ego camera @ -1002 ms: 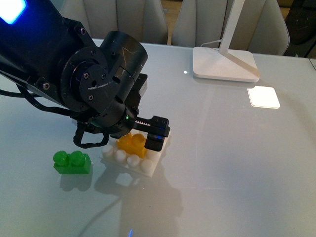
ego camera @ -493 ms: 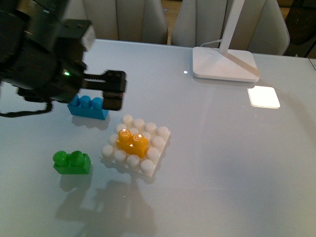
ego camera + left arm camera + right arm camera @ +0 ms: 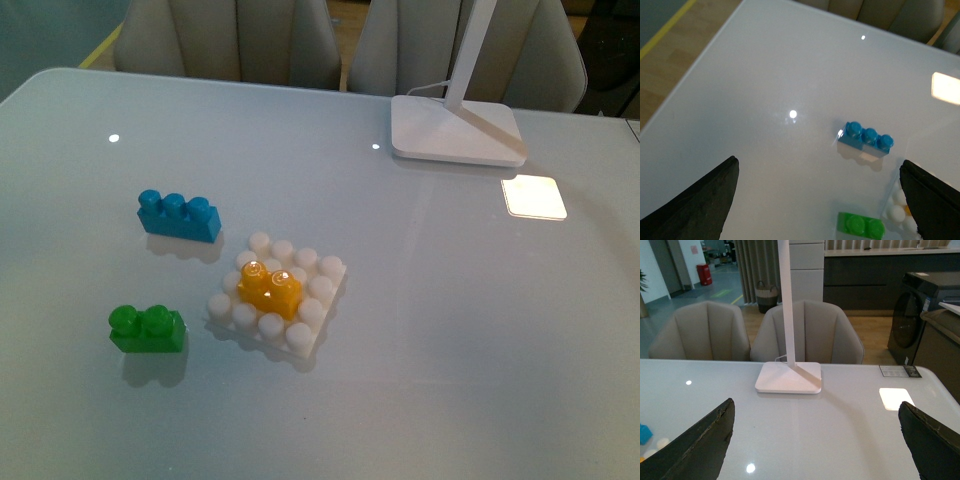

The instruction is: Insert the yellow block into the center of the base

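**Ana:** Grippers first: the left gripper [image 3: 820, 200] shows two dark fingers spread wide with nothing between them, hanging above the table. The right gripper [image 3: 815, 440] looks the same, fingers far apart and empty, facing the lamp.

**Ben:** And the yellow block [image 3: 270, 288]?

**Ana:** It sits on the base [image 3: 320, 335], over the middle studs, white studs showing all round it. Neither arm appears in the front view.

**Ben:** So what could go wrong?

**Ana:** I judge the main doubt is seating. If the block only rests on the studs, not pressed home, a nudge could tip it off. I can't tell from here whether it is fully down. An arm sweeping low could also knock the blue brick [image 3: 179, 215] or green brick [image 3: 147, 328], which lie near the base but apart from it.

**Ben:** The surface?

**Ana:** A glossy pale table [image 3: 450, 330], reflecting ceiling lights, so the base might slide if pushed. The white lamp foot [image 3: 456, 128] stands well apart at the far side.

**Ben:** The room?

**Ana:** Beige padded chairs [image 3: 807, 332] behind the table, wooden floor, dark cabinets beyond.
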You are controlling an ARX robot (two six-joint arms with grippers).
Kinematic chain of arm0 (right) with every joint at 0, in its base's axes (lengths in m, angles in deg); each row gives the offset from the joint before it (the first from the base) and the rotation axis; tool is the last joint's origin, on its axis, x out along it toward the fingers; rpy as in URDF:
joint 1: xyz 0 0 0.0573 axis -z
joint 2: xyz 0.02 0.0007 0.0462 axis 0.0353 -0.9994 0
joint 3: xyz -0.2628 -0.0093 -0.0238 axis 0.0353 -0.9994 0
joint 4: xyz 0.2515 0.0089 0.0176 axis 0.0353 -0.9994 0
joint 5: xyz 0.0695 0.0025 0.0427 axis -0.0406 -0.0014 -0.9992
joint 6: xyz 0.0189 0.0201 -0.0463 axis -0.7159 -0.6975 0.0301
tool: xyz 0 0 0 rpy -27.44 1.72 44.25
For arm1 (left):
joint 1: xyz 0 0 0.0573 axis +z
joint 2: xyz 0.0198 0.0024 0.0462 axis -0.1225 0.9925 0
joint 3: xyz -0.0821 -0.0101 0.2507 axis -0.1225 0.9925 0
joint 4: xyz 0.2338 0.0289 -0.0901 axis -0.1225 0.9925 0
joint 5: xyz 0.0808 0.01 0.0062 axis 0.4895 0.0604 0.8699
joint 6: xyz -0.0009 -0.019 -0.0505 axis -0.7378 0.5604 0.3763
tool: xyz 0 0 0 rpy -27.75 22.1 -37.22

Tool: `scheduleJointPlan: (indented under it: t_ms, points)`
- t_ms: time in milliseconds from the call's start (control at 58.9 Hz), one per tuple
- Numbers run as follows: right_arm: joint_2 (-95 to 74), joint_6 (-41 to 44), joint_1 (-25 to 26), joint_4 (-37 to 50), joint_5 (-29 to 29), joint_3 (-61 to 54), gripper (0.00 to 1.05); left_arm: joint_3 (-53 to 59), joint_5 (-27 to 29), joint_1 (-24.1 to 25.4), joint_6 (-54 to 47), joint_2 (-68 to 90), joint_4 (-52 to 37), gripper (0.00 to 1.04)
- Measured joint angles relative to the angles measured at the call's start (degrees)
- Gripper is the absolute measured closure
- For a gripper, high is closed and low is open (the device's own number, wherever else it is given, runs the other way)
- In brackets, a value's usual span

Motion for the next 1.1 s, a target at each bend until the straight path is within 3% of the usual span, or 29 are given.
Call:
scheduleJointPlan:
  t_ms: [102, 204, 544, 629, 714, 1104]
  points:
    - [0.0, 0.0, 0.0, 0.0, 0.0, 0.0, 0.09, 11.4, -4.9, 1.9, -3.0, -3.7, -25.6, 0.27]
    - [0.0, 0.0, 0.0, 0.0, 0.0, 0.0, 0.09, 17.6, -4.6, 1.0, -4.4, -8.8, -38.0, 0.44]
    - [0.0, 0.0, 0.0, 0.0, 0.0, 0.0, 0.09, 24.3, -0.7, -2.7, -5.1, -21.7, -33.2, 1.03]
    - [0.0, 0.0, 0.0, 0.0, 0.0, 0.0, 0.09, 26.1, 3.5, -6.0, -5.2, -23.9, -33.2, 1.02]
    - [0.0, 0.0, 0.0, 0.0, 0.0, 0.0, 0.09, 27.9, 3.8, -7.6, -5.3, -25.3, -33.3, 1.02]
    - [0.0, 0.0, 0.0, 0.0, 0.0, 0.0, 0.09, 29.0, 4.2, -7.8, -5.3, -40.9, -19.4, 1.02]
